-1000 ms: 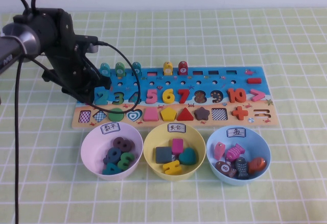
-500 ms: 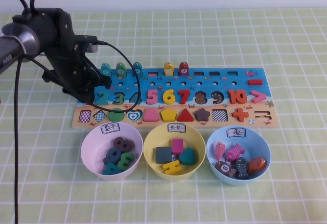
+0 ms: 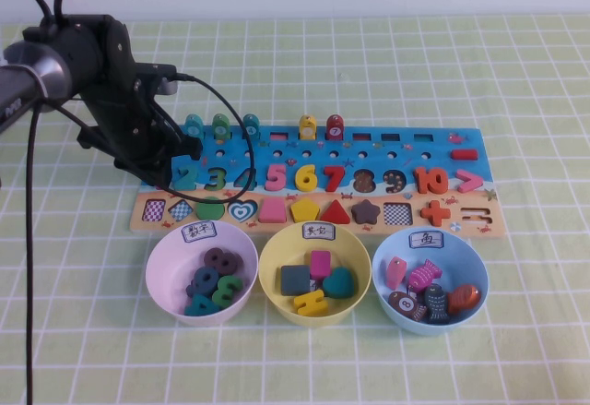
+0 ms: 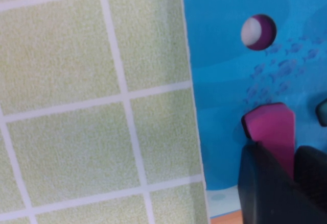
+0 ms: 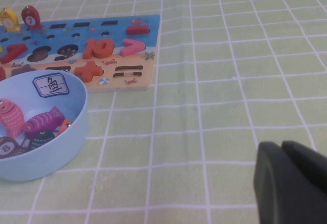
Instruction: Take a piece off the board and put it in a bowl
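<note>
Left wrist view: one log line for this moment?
left gripper: shut on magenta 1 | at board left end | right gripper: parked over cloth | pink bowl: awaiting piece

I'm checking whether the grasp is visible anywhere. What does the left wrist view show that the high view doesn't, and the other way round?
Only the left wrist view shows the magenta piece between the left gripper's dark fingers, closed on it.

Of the two, only the high view shows the pale pink bowl, the yellow bowl, the light blue bowl and the left arm covering the board's left end. The right gripper is outside it; the right wrist view shows it over bare cloth.

Both show the board and the checked cloth.
</note>
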